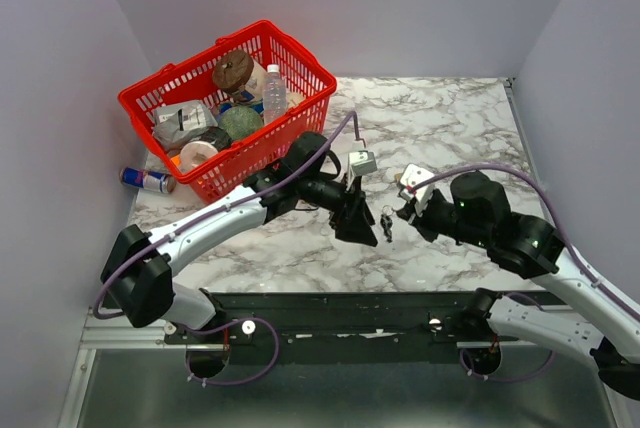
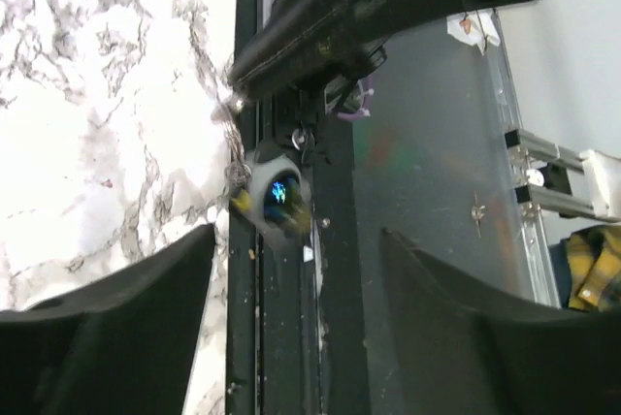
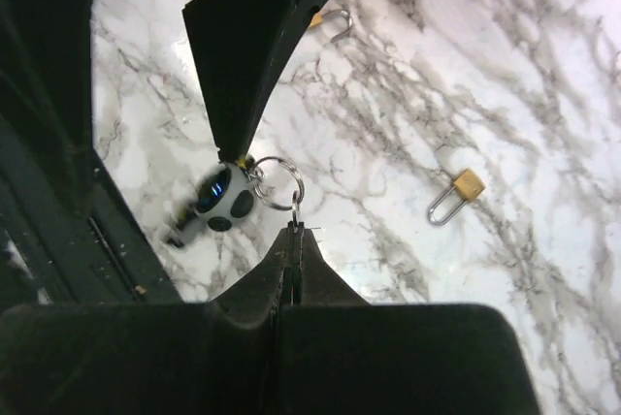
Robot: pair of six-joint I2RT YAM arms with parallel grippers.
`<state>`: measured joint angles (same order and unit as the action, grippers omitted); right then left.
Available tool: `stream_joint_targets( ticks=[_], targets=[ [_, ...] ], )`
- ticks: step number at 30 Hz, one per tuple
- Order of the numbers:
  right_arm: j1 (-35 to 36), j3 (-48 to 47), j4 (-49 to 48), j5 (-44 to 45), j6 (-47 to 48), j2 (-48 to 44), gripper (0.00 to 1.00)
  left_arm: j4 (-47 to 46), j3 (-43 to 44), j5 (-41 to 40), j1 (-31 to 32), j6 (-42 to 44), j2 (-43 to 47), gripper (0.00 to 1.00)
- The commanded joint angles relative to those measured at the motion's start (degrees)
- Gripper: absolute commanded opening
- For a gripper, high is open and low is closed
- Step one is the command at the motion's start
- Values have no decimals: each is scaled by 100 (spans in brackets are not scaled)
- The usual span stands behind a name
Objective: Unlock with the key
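My right gripper (image 3: 295,231) is shut on a small metal link of the key ring (image 3: 277,182) and holds it above the marble table. A grey-white fob (image 3: 221,200) with dark buttons hangs from the ring, blurred. A dark piece (image 3: 177,233) beside the fob may be the key. In the top view the bunch (image 1: 386,223) hangs between my two grippers. My left gripper (image 1: 355,218) is open and empty, with one fingertip (image 3: 233,148) right at the fob. The fob also shows in the left wrist view (image 2: 277,197), beyond my left gripper (image 2: 296,236). A brass padlock (image 3: 456,192) lies on the table, apart from both grippers.
A red basket (image 1: 300,128) full of groceries stands at the back left, with a can (image 1: 145,180) beside it. A second brass piece with a silver shackle (image 3: 335,19) lies partly hidden behind my left finger. The black front rail (image 1: 330,313) runs below the grippers.
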<state>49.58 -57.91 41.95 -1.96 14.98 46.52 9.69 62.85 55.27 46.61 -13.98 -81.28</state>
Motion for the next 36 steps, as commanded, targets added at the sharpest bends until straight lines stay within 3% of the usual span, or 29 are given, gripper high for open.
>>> stream_joint_targets(
  ticks=[1, 11, 23, 29, 33, 36],
  targets=[
    [-45, 262, -626, 240, 602, -310, 1, -291, -115, 335, -82, -350, 235, 89],
    [-45, 535, -1234, -209, 1121, -539, 1, -2672, -457, 126, -310, -2161, 244, 90],
    [-45, 614, -1304, -498, 1200, -557, 1, -3341, -221, -139, -381, -2969, -222, 88],
    [-45, 702, -1357, -534, 1261, -574, 1, -3914, -300, 72, -363, -3471, -450, 78],
    [-36, 702, -1383, -490, 1305, -565, 1, -3931, -308, 204, -346, -3585, -530, 61],
    [-36, 702, -1374, -411, 1332, -600, 1, -3922, -422, 318, -319, -3630, -521, 59]
  ],
)
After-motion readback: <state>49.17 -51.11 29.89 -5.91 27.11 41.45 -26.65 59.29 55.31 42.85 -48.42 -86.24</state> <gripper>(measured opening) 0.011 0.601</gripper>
